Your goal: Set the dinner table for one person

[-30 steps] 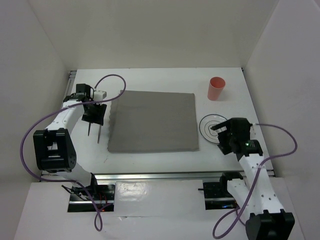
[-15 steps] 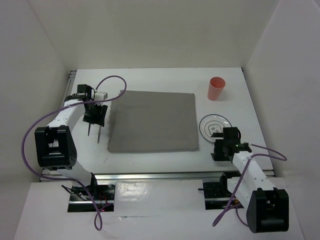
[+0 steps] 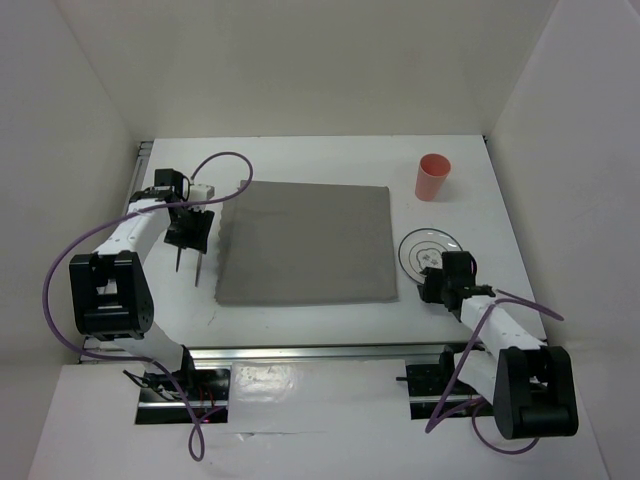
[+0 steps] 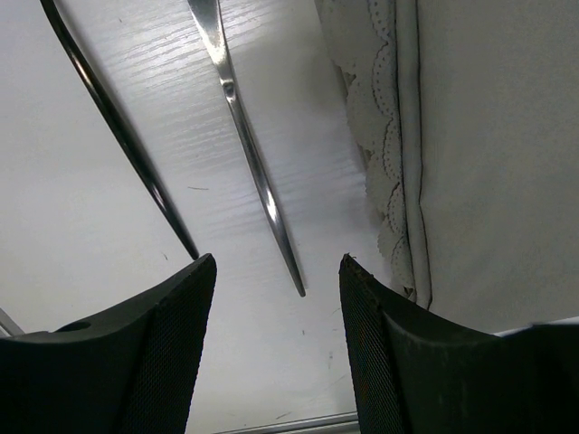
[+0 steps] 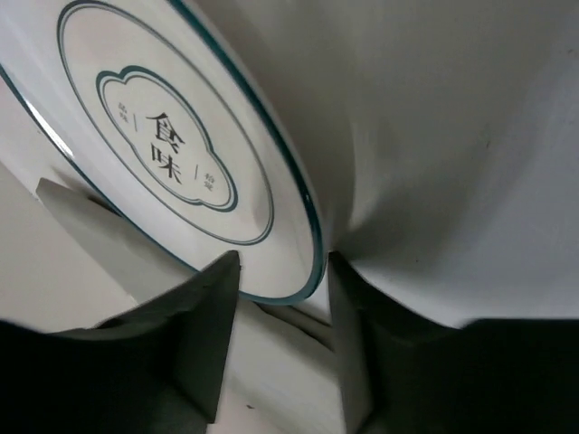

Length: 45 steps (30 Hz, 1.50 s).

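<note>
Our right gripper stands open, jaws apart, with the near rim of the plate in the gap, not yet clamped. The plate sits by the right edge of the dinner table. The placemat lies just left of it.

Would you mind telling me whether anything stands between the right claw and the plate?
Nothing visible does. The right claw is open at the near rim of the plate, and that rim shows in the gap between its fingers. The pink cup stands apart, beyond the plate's far side.
</note>
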Each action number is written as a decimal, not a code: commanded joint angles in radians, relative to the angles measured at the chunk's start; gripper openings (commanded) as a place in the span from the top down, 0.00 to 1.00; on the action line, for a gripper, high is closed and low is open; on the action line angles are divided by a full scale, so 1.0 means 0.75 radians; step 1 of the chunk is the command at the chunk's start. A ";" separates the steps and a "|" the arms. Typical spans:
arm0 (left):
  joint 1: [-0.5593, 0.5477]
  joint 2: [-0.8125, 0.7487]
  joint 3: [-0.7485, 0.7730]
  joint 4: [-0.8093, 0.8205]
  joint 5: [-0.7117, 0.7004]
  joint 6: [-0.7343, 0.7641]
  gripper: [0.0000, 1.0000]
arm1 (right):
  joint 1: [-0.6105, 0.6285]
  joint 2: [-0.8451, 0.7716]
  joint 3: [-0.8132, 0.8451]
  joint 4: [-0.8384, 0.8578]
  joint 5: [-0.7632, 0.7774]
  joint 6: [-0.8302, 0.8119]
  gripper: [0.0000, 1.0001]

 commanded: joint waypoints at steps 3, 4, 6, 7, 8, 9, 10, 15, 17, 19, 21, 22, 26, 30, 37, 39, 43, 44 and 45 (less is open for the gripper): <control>0.011 -0.047 0.036 -0.011 -0.007 0.028 0.36 | -0.001 -0.013 -0.144 0.013 0.096 0.098 0.78; 0.011 -0.047 0.036 -0.025 -0.007 0.028 0.36 | -0.001 -0.013 -0.156 0.029 0.110 0.098 0.83; 0.011 -0.035 0.036 -0.025 -0.007 0.028 0.36 | -0.001 -0.043 -0.175 0.044 0.123 0.098 0.89; 0.011 -0.035 0.036 -0.025 -0.007 0.028 0.36 | -0.001 -0.044 -0.175 0.024 0.157 0.098 0.93; 0.011 -0.035 0.036 -0.025 -0.007 0.028 0.36 | -0.001 -0.058 -0.175 0.011 0.157 0.114 0.96; 0.011 -0.035 0.036 -0.025 -0.007 0.028 0.36 | -0.001 -0.078 -0.175 -0.021 0.180 0.114 0.99; 0.011 -0.035 0.036 -0.025 -0.019 0.028 0.36 | -0.001 -0.093 -0.175 -0.044 0.204 0.114 1.00; 0.011 -0.035 0.036 -0.037 -0.020 0.028 0.36 | -0.001 -0.244 -0.036 -0.175 0.304 -0.026 1.00; 0.011 -0.023 0.048 -0.037 -0.032 0.028 0.36 | -0.001 -0.275 0.090 -0.244 0.376 -0.191 1.00; 0.011 -0.010 0.048 -0.037 -0.032 0.028 0.36 | -0.001 -0.307 0.193 -0.320 0.421 -0.307 1.00; 0.011 -0.010 0.048 -0.037 -0.032 0.028 0.36 | -0.001 -0.328 0.338 -0.359 0.470 -0.470 1.00; 0.011 -0.010 0.061 -0.037 -0.032 0.028 0.36 | -0.001 -0.340 0.379 -0.359 0.470 -0.530 1.00; 0.011 -0.010 0.073 -0.025 -0.032 0.016 0.36 | -0.001 -0.436 0.514 -0.172 0.434 -0.900 1.00; 0.011 0.002 0.085 -0.025 -0.044 0.016 0.36 | -0.001 -0.406 0.635 0.068 0.238 -1.302 1.00; 0.023 0.014 0.110 -0.025 -0.071 0.003 0.36 | 0.099 0.101 0.947 0.297 -0.699 -1.565 1.00; 0.023 0.014 0.126 -0.039 -0.057 -0.009 0.36 | 0.226 0.238 1.007 0.269 -0.753 -1.630 1.00; 0.035 -0.016 0.108 -0.040 -0.071 -0.009 0.36 | 0.423 0.631 1.091 0.232 -1.044 -1.704 1.00; 0.035 -0.016 0.092 -0.027 -0.083 0.003 0.36 | 0.435 0.688 1.103 0.250 -1.102 -1.639 1.00; 0.049 -0.016 0.091 -0.027 -0.083 0.003 0.36 | 0.435 0.739 1.103 0.273 -1.157 -1.608 1.00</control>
